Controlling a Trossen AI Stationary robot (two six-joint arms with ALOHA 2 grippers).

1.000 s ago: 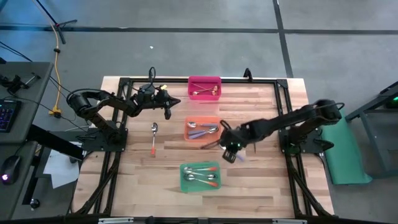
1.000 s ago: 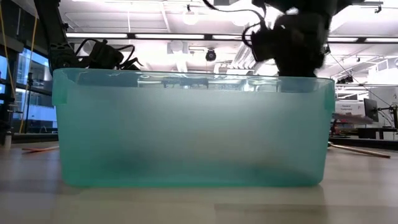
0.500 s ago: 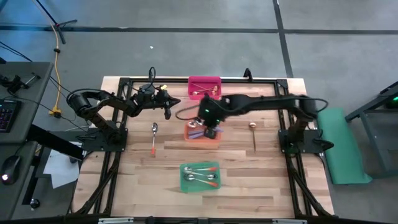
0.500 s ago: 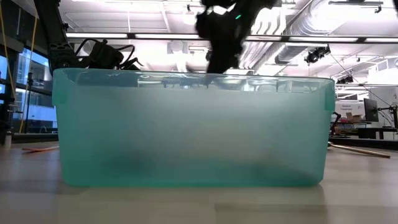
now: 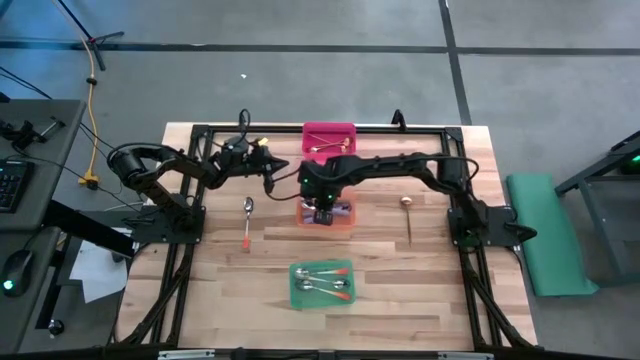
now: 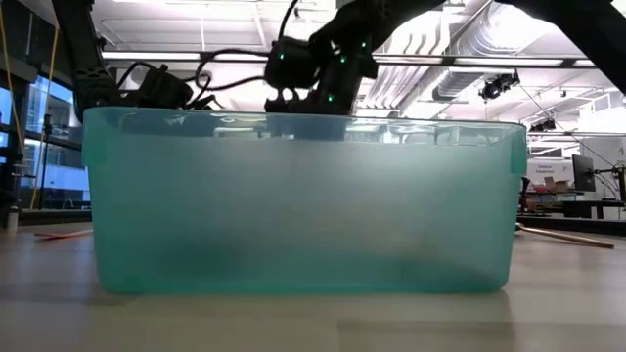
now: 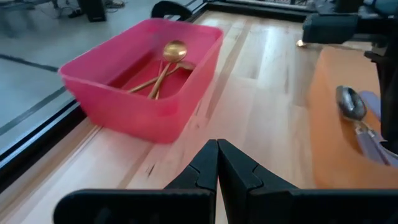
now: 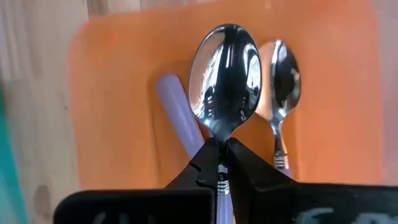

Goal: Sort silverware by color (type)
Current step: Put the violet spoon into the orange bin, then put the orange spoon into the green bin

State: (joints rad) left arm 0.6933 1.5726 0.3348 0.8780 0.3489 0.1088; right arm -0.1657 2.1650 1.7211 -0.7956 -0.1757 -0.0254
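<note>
My right gripper (image 5: 325, 211) hangs over the orange bin (image 5: 345, 222) at the table's middle, shut on a purple-handled spoon (image 8: 225, 68). Other purple-handled spoons (image 8: 278, 87) lie on that bin's floor. The pink bin (image 5: 330, 130) at the far edge holds gold spoons (image 7: 166, 61). The green bin (image 5: 322, 295) near the front holds orange-red-handled spoons (image 5: 325, 283). An orange-red-handled spoon (image 5: 248, 222) lies flat on the table's left part, and a gold spoon (image 5: 407, 214) lies on the right part. My left gripper (image 7: 217, 149) waits shut with nothing in it, left of the pink bin. My right gripper pinches the spoon between its two fingers at the neck (image 8: 219, 132), where the bowl meets the purple handle (image 8: 222, 200). The fingers come steeply from above and cross the spoon. The bowl sticks out sideways from the fingertips, about level over the orange bin's floor.
The green bin (image 6: 303, 205) fills the low view, with my right arm (image 6: 323, 64) behind and above it. A black frame (image 5: 190, 200) borders the table. Bare wood lies left and right of the bins.
My right gripper has carried the spoon from the table's right-centre toward the left and slightly toward the far edge, ending over the orange bin. It has rolled about its own axis on the way. The gold spoon on the right is no longer covered by the arm.
</note>
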